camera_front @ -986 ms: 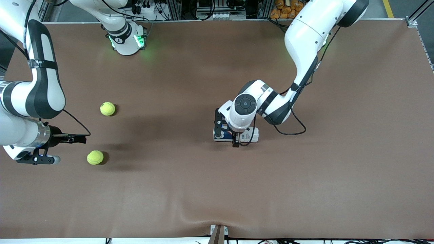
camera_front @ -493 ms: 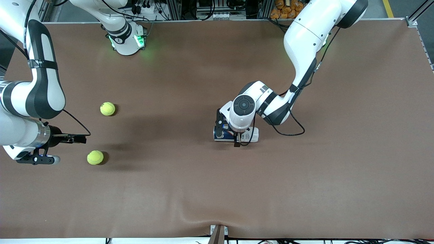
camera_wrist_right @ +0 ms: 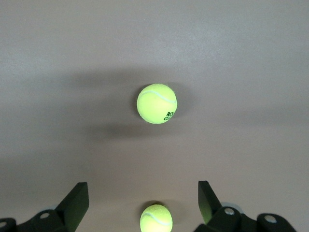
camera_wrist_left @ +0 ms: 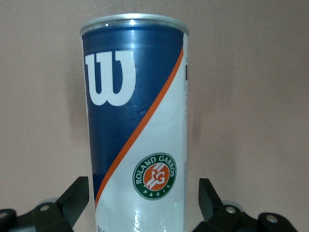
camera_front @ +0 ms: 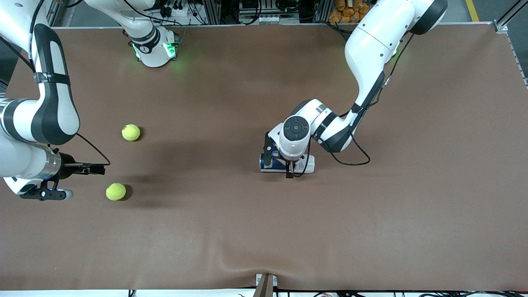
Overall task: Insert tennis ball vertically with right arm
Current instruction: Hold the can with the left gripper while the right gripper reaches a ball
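Two yellow tennis balls lie toward the right arm's end of the table, one (camera_front: 131, 132) farther from the front camera and one (camera_front: 116, 192) nearer. The right gripper (camera_front: 93, 168) hangs over the table beside them, open and empty. In the right wrist view one ball (camera_wrist_right: 157, 104) lies ahead and the other ball (camera_wrist_right: 156, 218) sits between the open fingers of the right gripper (camera_wrist_right: 143, 193), lower down. A blue-and-white ball can (camera_front: 286, 163) with an orange stripe lies on its side mid-table. The left gripper (camera_front: 287, 165) straddles the can (camera_wrist_left: 137, 111), its fingers open either side of it (camera_wrist_left: 145, 191).
The brown table mat (camera_front: 412, 185) is bare toward the left arm's end and along the front edge. The right arm's base (camera_front: 154, 49) with green lights stands at the back edge. A small bracket (camera_front: 266, 284) sits at the front edge.
The left arm's wrist has shifted very slightly over the can. The right arm and both balls have not moved.
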`<state>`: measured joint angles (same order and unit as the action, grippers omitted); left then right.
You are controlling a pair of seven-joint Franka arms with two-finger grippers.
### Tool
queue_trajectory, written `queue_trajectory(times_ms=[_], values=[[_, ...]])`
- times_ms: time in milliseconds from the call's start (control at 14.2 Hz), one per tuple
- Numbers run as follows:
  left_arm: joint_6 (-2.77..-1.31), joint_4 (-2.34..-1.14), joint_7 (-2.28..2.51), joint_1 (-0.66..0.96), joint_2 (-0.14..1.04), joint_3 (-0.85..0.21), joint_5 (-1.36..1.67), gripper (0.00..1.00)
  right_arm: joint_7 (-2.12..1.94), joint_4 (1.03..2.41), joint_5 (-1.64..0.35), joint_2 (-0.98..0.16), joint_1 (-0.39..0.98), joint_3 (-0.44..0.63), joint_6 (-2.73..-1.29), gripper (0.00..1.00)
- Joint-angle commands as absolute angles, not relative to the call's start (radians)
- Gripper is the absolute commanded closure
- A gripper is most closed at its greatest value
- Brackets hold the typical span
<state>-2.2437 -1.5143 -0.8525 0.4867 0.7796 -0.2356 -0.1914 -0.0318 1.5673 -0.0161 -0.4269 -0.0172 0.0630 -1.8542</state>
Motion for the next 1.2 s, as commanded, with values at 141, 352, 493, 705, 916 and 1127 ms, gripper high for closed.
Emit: queue_trajectory(times_ms=[141,352,493,705,916,1127], values=[[-2.321,-1.52,-0.847,0.491,0.816,-0.227,-0.213,0.0,-0.018,1.562,-0.021,-0.41,-0.021,0.063,-1.841,0.0],[-2.319,-1.52,-0.847,0.491,0.81,-0.227,-0.216,0.0,-0.02,1.566,-0.021,-0.403,-0.026,0.063,-1.818,0.0],[-2.312,-1.519,-0.847,0.489,0.801,-0.227,-0.216,0.1,-0.021,1.562,-0.021,-0.41,-0.041,0.063,-1.828,0.0],[-2.303,-1.519,-0.853,0.491,0.787,-0.227,-0.218,0.38,-0.018,1.552,-0.02,-0.489,-0.038,0.064,-1.946,0.0],[-2.289,-1.513,-0.851,0.488,0.784,-0.229,-0.218,0.38,-0.018,1.508,-0.015,-0.557,-0.04,0.064,-1.974,0.0],[-2.287,-1.505,-0.859,0.479,0.769,-0.232,-0.218,0.38,-0.018,1.476,-0.015,-0.636,-0.037,0.064,-2.061,0.0]])
